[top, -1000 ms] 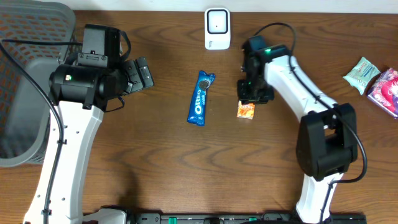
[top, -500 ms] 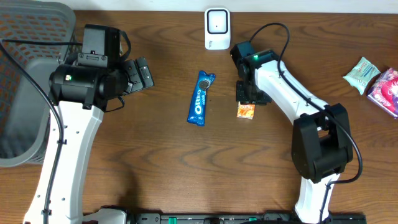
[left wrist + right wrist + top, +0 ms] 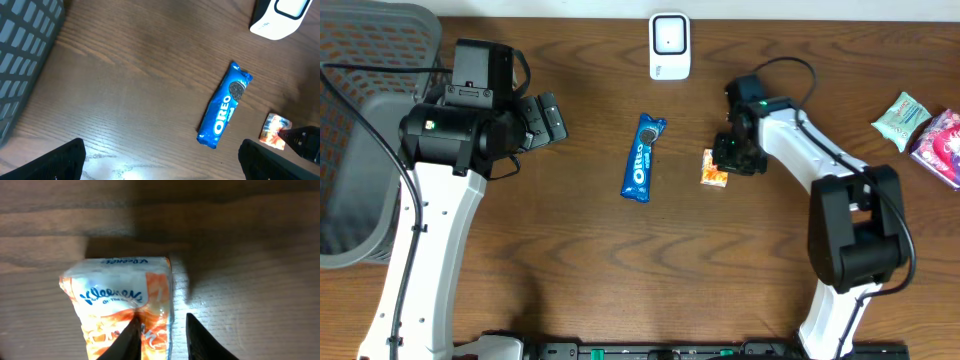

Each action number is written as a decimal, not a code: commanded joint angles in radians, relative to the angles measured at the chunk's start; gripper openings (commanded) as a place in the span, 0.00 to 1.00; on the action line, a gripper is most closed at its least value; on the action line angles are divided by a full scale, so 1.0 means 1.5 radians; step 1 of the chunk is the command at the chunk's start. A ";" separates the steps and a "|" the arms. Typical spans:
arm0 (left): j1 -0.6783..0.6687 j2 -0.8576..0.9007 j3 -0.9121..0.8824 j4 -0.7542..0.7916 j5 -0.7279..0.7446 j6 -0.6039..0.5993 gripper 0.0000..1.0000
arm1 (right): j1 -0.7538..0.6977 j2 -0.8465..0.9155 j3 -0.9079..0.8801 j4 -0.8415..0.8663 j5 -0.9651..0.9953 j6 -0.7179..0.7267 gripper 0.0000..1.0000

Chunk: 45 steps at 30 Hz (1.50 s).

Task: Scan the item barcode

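A small orange and white Kleenex tissue pack (image 3: 712, 172) lies flat on the table right of centre. My right gripper (image 3: 730, 158) is down on it. In the right wrist view the right gripper (image 3: 161, 322) is open but narrow. Its left finger (image 3: 131, 337) dents the tissue pack (image 3: 117, 292) from above, and its right finger (image 3: 200, 337) rests on bare wood just beyond the pack's right edge. The white barcode scanner (image 3: 669, 45) stands at the table's far edge. My left gripper (image 3: 542, 118) hangs wide open at the left, holding nothing, well away from the pack (image 3: 274, 131).
A blue Oreo pack (image 3: 643, 158) lies at the table's centre, left of the tissue pack. A grey mesh basket (image 3: 355, 150) fills the far left. A green snack pack (image 3: 900, 118) and a pink one (image 3: 942, 145) lie at the right edge.
My right wrist swung left, then back to the right side of the tissue pack, and its jaws narrowed. The pack shifted slightly. The left arm stayed still.
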 commanded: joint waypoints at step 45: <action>0.003 -0.001 0.003 -0.002 -0.009 0.011 0.98 | -0.104 0.017 -0.124 0.292 -0.535 0.034 0.42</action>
